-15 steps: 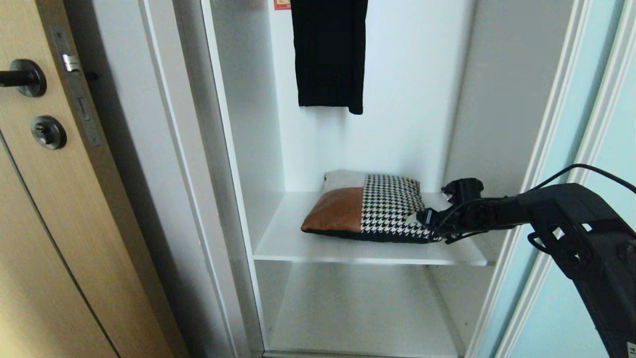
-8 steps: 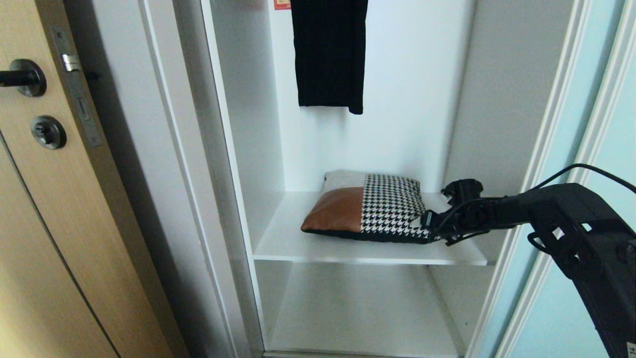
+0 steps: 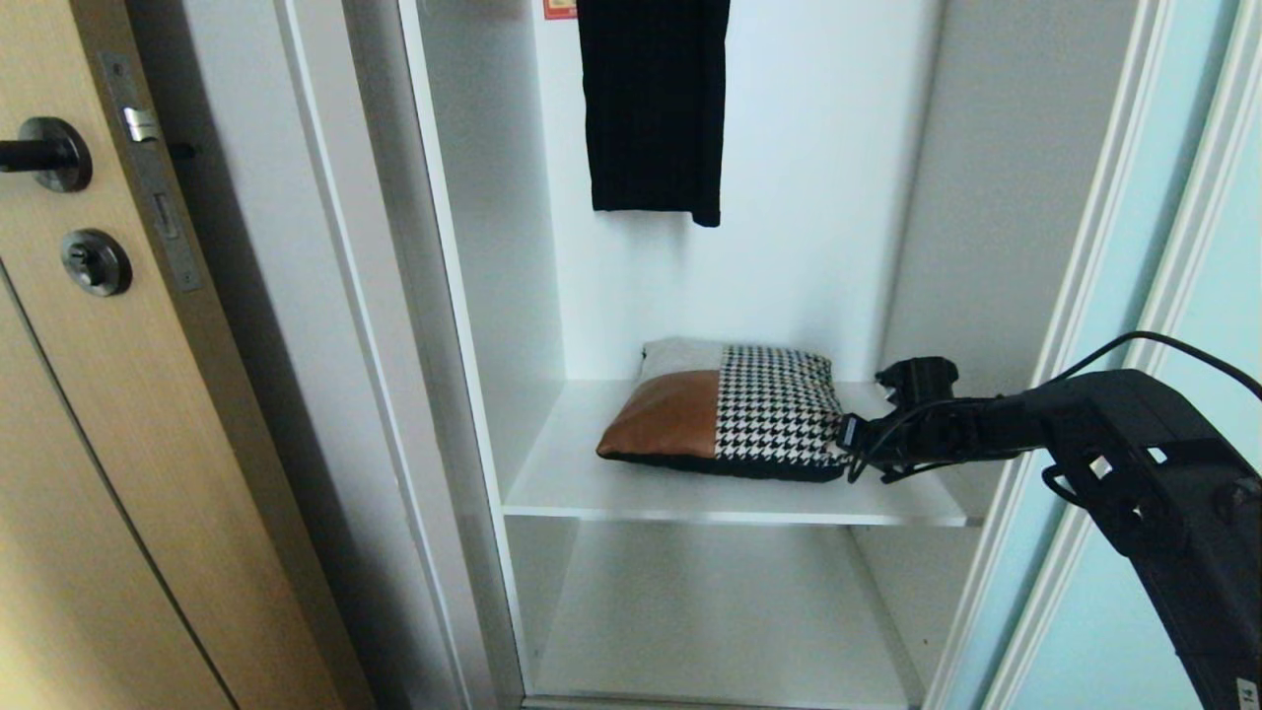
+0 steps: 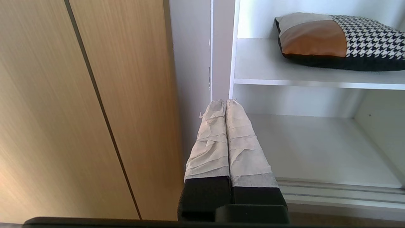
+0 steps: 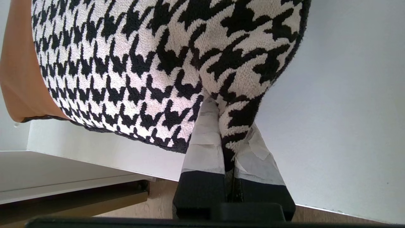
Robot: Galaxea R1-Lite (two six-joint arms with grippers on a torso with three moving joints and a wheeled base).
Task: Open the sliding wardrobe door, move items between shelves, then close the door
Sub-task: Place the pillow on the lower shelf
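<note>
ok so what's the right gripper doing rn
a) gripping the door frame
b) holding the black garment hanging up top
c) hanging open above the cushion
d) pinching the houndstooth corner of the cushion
d: in the right wrist view the right gripper has its taped fingers shut on the houndstooth corner of the cushion, which lies on the upper shelf.

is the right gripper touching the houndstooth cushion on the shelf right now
Touching. In the right wrist view, the right gripper has its taped fingers shut on a pinched fold of the houndstooth cushion at its corner.
</note>
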